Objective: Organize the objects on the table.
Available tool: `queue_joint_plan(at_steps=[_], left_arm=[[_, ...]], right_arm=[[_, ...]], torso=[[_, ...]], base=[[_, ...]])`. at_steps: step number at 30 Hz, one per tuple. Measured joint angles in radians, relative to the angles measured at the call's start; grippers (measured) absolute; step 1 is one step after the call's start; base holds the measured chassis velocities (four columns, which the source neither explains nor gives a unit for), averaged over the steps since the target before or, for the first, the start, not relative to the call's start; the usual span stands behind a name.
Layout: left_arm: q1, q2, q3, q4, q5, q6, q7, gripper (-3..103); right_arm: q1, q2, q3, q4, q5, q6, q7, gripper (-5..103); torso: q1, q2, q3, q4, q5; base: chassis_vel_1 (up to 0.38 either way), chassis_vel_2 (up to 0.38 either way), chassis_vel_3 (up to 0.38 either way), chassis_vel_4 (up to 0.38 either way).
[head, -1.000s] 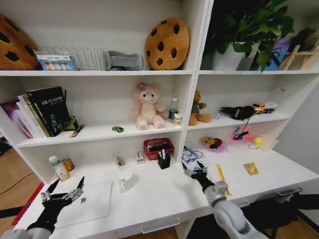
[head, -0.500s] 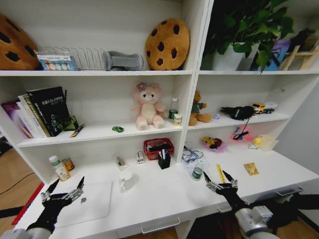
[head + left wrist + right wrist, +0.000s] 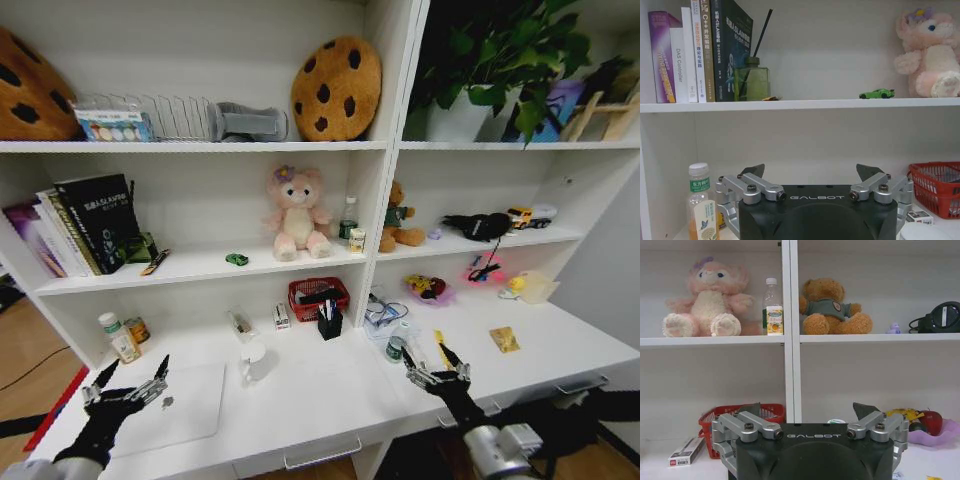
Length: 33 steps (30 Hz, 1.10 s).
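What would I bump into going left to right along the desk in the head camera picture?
Left pincer → silver laptop → white mug → black pen holder → small green container → right pincer → yellow packet.

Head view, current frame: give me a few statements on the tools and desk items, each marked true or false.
1. The right tool is open and holds nothing. True.
2. The left tool is shut on the laptop. False: it is open, above the silver laptop, holding nothing.
3. The green toy car sits on the shelf beside the pink plush. True.
4. The red basket stands on the top shelf. False: it is on the table, near the back wall.
5. The small green container lies just beyond the right tool. True.
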<state>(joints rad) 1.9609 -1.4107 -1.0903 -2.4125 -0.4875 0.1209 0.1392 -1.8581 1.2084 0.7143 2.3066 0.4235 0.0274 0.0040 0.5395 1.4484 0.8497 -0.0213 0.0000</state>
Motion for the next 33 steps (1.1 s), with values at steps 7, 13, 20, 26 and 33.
queue_joint_plan(at_steps=[7, 13, 20, 26, 33], left_arm=[[0.000, 0.000, 0.000, 0.000, 0.000, 0.000, 0.000, 100], [0.000, 0.000, 0.000, 0.000, 0.000, 0.000, 0.000, 100], [0.000, 0.000, 0.000, 0.000, 0.000, 0.000, 0.000, 100], [0.000, 0.000, 0.000, 0.000, 0.000, 0.000, 0.000, 100], [0.000, 0.000, 0.000, 0.000, 0.000, 0.000, 0.000, 100]], right_arm=[[0.019, -0.006, -0.030, -0.013, -0.017, -0.001, 0.006, 100], [0.031, -0.011, -0.048, -0.020, -0.003, 0.000, 0.022, 100], [0.031, -0.008, -0.044, -0.026, 0.035, 0.011, 0.041, 100], [0.034, -0.008, -0.052, -0.017, 0.051, 0.009, 0.043, 100], [0.042, -0.007, -0.065, -0.024, 0.051, 0.010, 0.042, 100]], torso=[[0.000, 0.000, 0.000, 0.0000, 0.0000], [0.000, 0.000, 0.000, 0.0001, 0.0000], [0.000, 0.000, 0.000, 0.0000, 0.0000], [0.000, 0.000, 0.000, 0.0000, 0.0000], [0.000, 0.000, 0.000, 0.0000, -0.0003]], base=[[0.000, 0.000, 0.000, 0.000], [0.000, 0.000, 0.000, 0.000], [0.000, 0.000, 0.000, 0.000], [0.000, 0.000, 0.000, 0.000], [-0.046, -0.048, 0.045, 0.049]])
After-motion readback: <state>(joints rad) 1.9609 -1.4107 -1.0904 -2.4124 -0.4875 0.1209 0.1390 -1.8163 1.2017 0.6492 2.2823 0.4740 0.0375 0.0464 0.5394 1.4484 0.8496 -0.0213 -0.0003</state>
